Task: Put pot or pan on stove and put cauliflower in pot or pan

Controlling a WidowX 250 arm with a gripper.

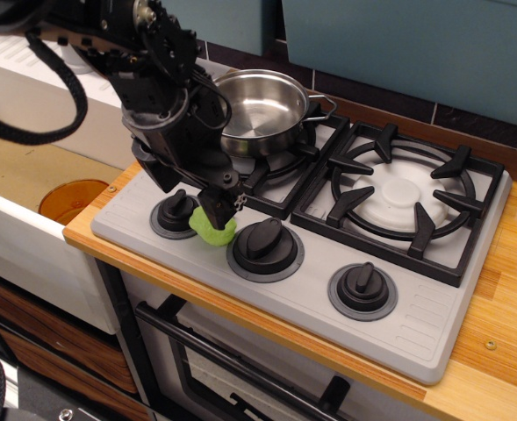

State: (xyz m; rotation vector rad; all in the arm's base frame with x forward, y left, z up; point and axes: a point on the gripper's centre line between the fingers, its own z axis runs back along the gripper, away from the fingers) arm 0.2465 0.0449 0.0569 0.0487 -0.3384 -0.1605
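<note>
Observation.image: gripper down on the cauliflower, pan already on the burner.

Light-green cauliflower (211, 230) lies on the grey stove (434, 329) panel between the left knob (175, 213) and middle knob (265, 244), with the gripper (219, 207) pressed onto its top; whether the fingers are spread or pinching it I cannot tell. The lumpy toy could squirt sideways from a shallow, off-centre pinch, or a finger could catch on a knob. The pan (256, 110) sits on the left grate (271, 167), near enough for the arm to bump.
</note>
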